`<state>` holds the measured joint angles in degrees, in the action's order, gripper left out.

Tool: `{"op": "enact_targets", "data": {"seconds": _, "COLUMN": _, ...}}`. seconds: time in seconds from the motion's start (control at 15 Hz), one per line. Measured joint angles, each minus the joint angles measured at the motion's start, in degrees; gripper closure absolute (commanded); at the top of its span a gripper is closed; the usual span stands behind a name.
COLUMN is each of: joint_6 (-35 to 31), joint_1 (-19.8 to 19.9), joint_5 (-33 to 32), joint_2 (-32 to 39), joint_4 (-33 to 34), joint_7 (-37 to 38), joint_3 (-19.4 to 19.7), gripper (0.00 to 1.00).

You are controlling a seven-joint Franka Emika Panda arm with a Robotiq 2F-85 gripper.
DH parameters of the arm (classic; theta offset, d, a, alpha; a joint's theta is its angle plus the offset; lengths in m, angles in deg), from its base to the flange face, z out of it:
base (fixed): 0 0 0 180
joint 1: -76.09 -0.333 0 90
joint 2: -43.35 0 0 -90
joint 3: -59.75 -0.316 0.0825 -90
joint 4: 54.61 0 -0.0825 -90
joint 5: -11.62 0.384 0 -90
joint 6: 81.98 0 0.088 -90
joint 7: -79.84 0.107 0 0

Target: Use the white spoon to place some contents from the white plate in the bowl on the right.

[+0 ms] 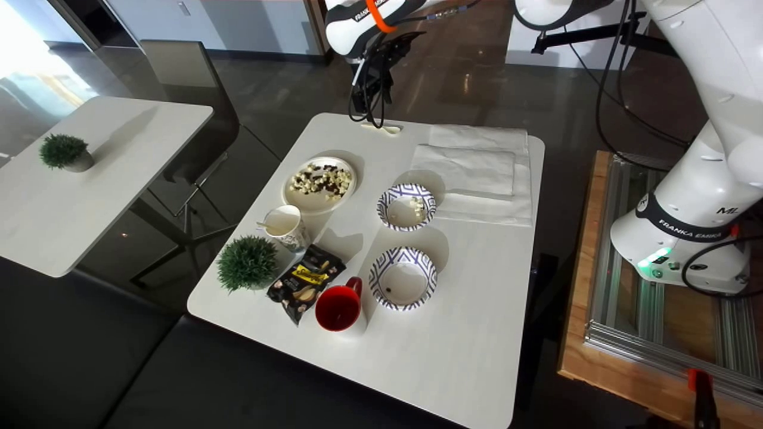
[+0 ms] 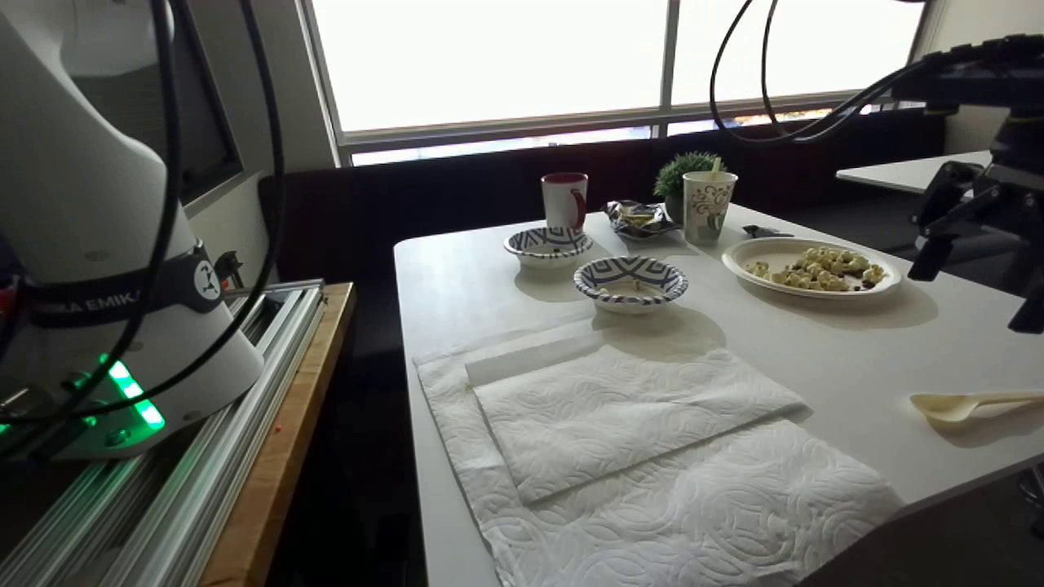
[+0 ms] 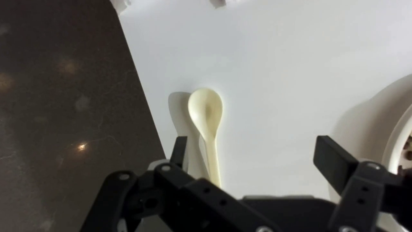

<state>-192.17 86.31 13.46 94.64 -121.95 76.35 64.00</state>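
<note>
At the left of the table (image 1: 477, 286), in an exterior view, you have the white plate (image 1: 307, 202), bearing a loose spread of popcorn and dark brown bits (image 1: 338, 180). A good amount lies there; since the task calls for only some to be moved, I would not mark that as a shortfall.

To its right, by the far edge, the white spoon (image 3: 210, 135) lies loose on the table. Your gripper (image 3: 252, 151) is above it, fingers spread wide apart and nothing held; in an exterior view the fingertips are clear of the spoon.

Slightly farther right and nearer stands the smaller striped bowl (image 1: 390, 201), taken here as your target. Several pale popcorn pieces (image 1: 419, 205) lie inside, toward its right side; no dark bits can be made out among them. Nearer still is the larger striped bowl (image 1: 411, 283), with a dark speck (image 1: 388, 290) inside; whether that is stray content, I cannot tell.

Finding on progress: with popcorn in your target but the spoon not yet in the grip, the transfer with it appears still to be done. What is left, in my judgement, is to grasp the spoon, scoop from the plate and tip it into the bowl; the task fixes no quantity.
</note>
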Motion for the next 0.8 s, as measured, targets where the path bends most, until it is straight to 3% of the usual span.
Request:
{"op": "enact_targets", "data": {"seconds": 0.4, "joint_6": 5.23, "joint_1": 3.81, "joint_5": 1.79, "joint_2": 9.66, "joint_4": 13.41, "joint_7": -4.63, "joint_3": -2.68, "gripper": 0.00}}
{"op": "enact_targets", "data": {"seconds": 0.8, "joint_6": 5.39, "joint_1": 5.45, "joint_5": 3.60, "joint_2": 16.35, "joint_4": 22.07, "joint_7": -5.38, "joint_3": -4.84, "gripper": 0.00}}
